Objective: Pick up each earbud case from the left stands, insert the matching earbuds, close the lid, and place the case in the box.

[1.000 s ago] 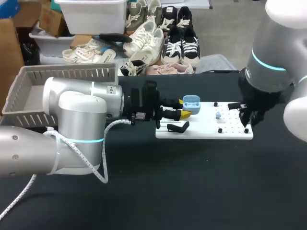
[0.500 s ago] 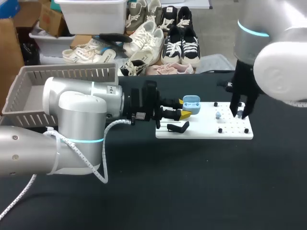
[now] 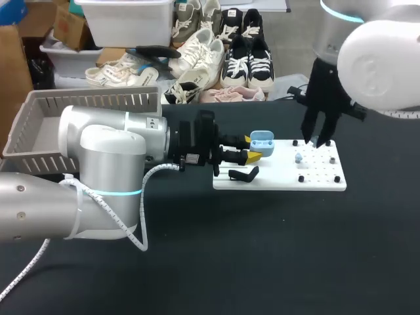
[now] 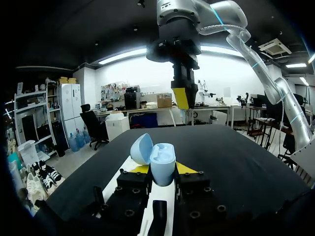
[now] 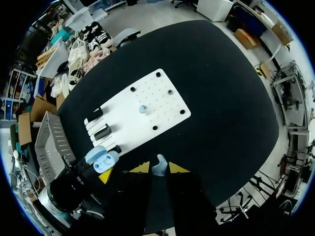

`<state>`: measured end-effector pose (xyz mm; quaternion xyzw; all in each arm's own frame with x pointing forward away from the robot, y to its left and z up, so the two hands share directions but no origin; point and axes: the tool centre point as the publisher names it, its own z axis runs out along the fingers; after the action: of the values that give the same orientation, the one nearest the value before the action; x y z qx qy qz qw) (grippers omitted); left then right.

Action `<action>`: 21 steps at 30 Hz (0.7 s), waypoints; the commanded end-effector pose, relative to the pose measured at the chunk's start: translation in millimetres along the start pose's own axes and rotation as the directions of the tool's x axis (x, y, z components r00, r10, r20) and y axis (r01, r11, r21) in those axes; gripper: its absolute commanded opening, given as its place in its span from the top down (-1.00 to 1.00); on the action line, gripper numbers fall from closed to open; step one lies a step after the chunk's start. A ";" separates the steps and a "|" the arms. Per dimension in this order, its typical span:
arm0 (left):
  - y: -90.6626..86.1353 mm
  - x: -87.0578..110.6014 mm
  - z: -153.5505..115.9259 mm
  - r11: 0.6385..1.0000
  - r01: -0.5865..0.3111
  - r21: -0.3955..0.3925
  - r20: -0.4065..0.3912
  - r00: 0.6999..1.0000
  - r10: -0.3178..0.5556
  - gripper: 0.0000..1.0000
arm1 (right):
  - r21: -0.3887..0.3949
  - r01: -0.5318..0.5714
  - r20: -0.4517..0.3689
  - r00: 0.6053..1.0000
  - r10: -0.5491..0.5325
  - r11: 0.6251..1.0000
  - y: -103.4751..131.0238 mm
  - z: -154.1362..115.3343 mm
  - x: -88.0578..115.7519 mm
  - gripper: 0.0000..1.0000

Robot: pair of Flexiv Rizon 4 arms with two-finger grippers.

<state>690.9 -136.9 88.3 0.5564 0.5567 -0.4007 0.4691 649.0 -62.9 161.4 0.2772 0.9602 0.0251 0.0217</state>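
My left gripper (image 3: 252,148) is shut on the light blue earbud case (image 3: 261,140), held with its lid open over the left end of the white board (image 3: 282,178). In the left wrist view the case (image 4: 161,161) sits upright between the yellow tips of that gripper (image 4: 161,170), lid (image 4: 141,148) tipped back. My right gripper (image 5: 158,168) is shut on a light blue earbud (image 5: 159,166). It hangs high over the board (image 5: 123,118), behind its right part in the head view (image 3: 319,139). A second earbud (image 3: 298,157) lies on the board.
Black stands (image 3: 244,174) sit on the board's left end, under the held case. A grey slatted basket (image 3: 92,102) stands at the table's back left, partly hidden by my left arm. Black pegs dot the board's right half.
My right arm has lifted from the board's right edge and swung back and leftward, now hanging higher. The left arm and the case have stayed still.
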 end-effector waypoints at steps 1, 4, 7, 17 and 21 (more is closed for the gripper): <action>-1.6 0.3 0.4 1.000 -0.001 -0.007 0.001 1.000 0.001 1.00 | 0.043 0.016 0.016 1.000 -0.017 0.999 16.0 -6.3 7.0 1.00; -1.6 0.3 0.4 1.000 -0.001 -0.007 0.001 1.000 0.001 1.00 | 0.051 0.041 0.015 0.999 -0.042 0.998 24.5 -6.8 9.6 1.00; -1.6 0.3 0.4 1.000 -0.001 -0.007 0.001 1.000 0.001 1.00 | 0.061 0.072 0.025 0.997 -0.073 0.996 33.2 -7.0 12.4 1.00; -1.6 0.3 0.4 1.000 -0.001 -0.007 0.001 1.000 0.001 1.00 | 0.136 0.173 0.067 0.981 -0.183 0.975 56.5 -3.4 14.3 1.00; -1.6 0.3 0.4 1.000 -0.001 -0.007 0.001 1.000 0.001 1.00 | 0.133 0.197 0.067 0.976 -0.207 0.971 60.7 -1.1 15.0 1.00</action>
<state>690.9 -136.9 88.3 0.5564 0.5567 -0.4006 0.4691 664.3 -8.2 166.4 0.1795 0.9818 -0.0364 0.0497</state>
